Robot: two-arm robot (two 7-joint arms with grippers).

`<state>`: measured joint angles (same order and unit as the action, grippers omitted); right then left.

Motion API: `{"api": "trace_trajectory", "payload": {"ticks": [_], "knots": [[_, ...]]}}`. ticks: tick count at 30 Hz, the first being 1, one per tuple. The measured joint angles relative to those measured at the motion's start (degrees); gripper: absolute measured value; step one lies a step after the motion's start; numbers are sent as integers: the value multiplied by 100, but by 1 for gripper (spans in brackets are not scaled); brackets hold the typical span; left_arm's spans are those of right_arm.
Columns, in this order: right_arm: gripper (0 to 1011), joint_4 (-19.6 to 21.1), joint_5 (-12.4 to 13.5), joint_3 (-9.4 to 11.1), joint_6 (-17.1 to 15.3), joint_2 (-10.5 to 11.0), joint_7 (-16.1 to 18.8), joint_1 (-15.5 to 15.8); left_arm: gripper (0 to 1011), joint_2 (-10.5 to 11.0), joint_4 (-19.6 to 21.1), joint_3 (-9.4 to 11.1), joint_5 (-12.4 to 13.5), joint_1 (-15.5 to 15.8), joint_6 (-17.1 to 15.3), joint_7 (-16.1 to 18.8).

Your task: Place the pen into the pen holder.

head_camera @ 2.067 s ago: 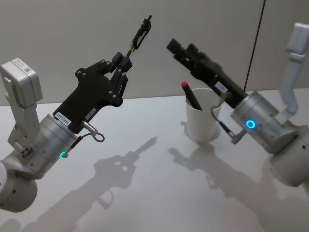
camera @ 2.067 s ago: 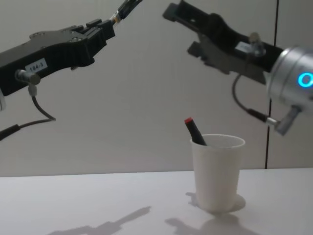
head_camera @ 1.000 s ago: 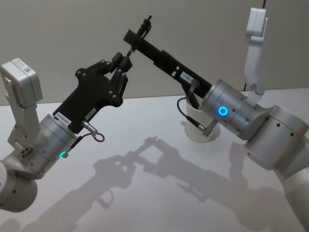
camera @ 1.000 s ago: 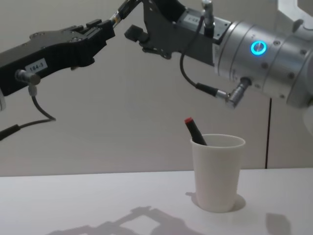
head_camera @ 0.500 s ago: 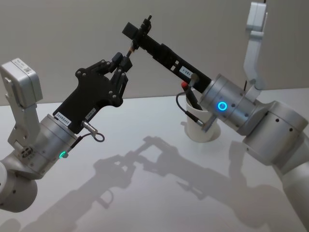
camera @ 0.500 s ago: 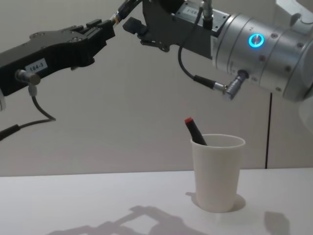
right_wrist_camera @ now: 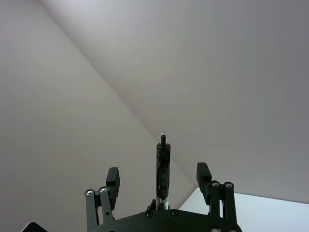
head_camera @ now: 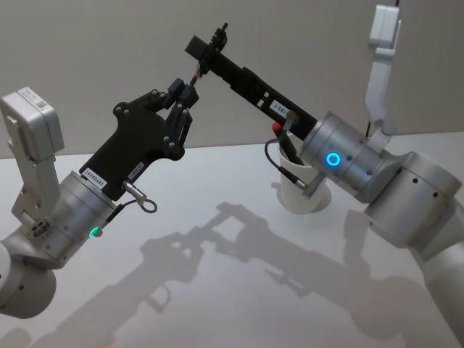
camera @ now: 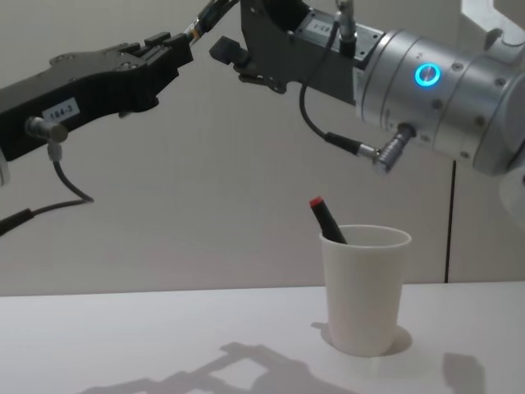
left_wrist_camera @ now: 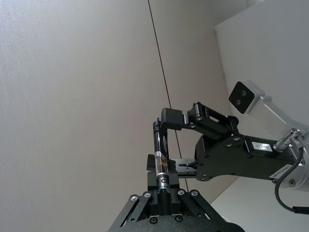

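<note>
My left hand (head_camera: 187,93) clamps the black pen (left_wrist_camera: 160,164) high over the counter (camera: 164,336); my right hand (right_wrist_camera: 158,173) gapes wide around its upper end. The paper cup (camera: 365,287) stands near the counter's far edge.

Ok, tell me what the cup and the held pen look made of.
Cup: likely paper, matte white, thin wall, rolled rim. Pen, clamped in the left gripper inside the open right gripper: probably plastic, glossy black barrel, shiny bands.

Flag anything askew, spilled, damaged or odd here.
Nothing stands out. The pen holder stands upright with a red-capped pen leaning inside; the left gripper holds the black pen aloft, the right gripper open around it.
</note>
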<state>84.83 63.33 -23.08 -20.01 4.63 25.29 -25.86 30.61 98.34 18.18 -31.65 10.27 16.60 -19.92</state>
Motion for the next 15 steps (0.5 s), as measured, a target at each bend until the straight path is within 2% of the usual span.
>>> {"api": "trace_trajectory", "payload": {"ticks": [15], "knots": [[1002,-126,-44,-60,135,-16,-27,-68,129,0,0,0,0,0,0,0]]}}
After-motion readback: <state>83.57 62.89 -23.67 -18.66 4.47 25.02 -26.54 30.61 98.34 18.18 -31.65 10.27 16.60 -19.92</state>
